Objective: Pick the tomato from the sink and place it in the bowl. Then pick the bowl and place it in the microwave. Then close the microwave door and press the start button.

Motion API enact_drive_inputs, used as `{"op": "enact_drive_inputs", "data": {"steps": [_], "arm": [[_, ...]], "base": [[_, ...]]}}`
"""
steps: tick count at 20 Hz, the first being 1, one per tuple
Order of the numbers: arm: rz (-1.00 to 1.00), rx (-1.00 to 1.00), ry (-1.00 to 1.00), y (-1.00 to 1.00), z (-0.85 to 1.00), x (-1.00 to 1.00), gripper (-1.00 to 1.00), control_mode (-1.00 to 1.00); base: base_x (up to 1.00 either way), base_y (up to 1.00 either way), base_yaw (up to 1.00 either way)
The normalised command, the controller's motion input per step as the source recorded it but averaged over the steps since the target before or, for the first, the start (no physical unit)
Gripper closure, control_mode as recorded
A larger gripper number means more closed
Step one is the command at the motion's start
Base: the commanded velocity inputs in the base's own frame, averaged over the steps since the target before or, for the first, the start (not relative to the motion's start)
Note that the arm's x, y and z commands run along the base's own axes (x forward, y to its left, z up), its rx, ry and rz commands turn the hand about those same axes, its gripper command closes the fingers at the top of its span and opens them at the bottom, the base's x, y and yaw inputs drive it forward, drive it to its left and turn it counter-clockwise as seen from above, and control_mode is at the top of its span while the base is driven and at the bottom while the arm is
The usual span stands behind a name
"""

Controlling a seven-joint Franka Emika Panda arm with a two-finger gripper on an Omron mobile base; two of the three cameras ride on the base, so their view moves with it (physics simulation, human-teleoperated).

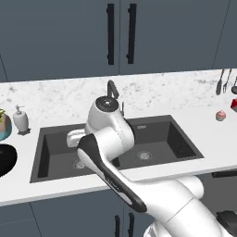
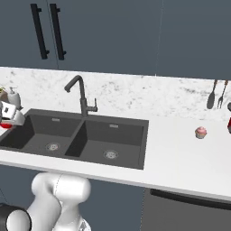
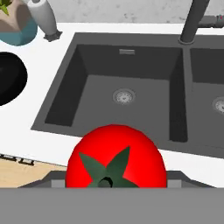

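A soap dispenser (image 1: 20, 119) stands on the white counter (image 1: 185, 102) just beside a teal plant pot (image 1: 3, 126). A pink cupcake (image 2: 200, 132) sits well apart to the right. Utensils (image 2: 215, 94) hang against the marble backsplash (image 2: 135, 90). Dark cabinets (image 1: 120, 34) with black handles hang above.

hand (image 2: 5, 122) clamped, lifted above basin

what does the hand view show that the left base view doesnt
The hand view has the tomato large at the bottom, stem towards the camera, in front of the sink's left basin. The left base view has the cupcake on the counter, the dark cabinet handles above, and the arm across the sink. Both share the sink, the faucet, the black bowl left of the sink, and the soap dispenser.
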Motion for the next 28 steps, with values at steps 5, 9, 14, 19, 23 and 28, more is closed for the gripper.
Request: {"op": "enact_drive_inputs", "data": {"steps": [5,9,14,19,23,28], "arm": [[0.25,0.0,-0.05,1.0,-0.2,0.39,1.0,-1.0],[0.28,0.0,-0.08,0.98,-0.28,0.38,1.0,-1.0],[0.24,0.0,-0.06,0.98,-0.22,0.35,1.0,-1.0],[0.12,-0.01,-0.01,0.95,-0.01,0.1,1.0,-1.0],[0.01,-0.04,0.03,0.67,0.0,0.02,1.0,-1.0],[-0.01,-0.09,0.09,0.44,-0.09,0.05,1.0,-1.0]], "base": [[0.0,0.0,0.0],[0.0,0.0,0.0],[0.0,0.0,0.0],[0.0,0.0,0.0],[0.0,0.0,0.0],[0.0,0.0,0.0]]}}
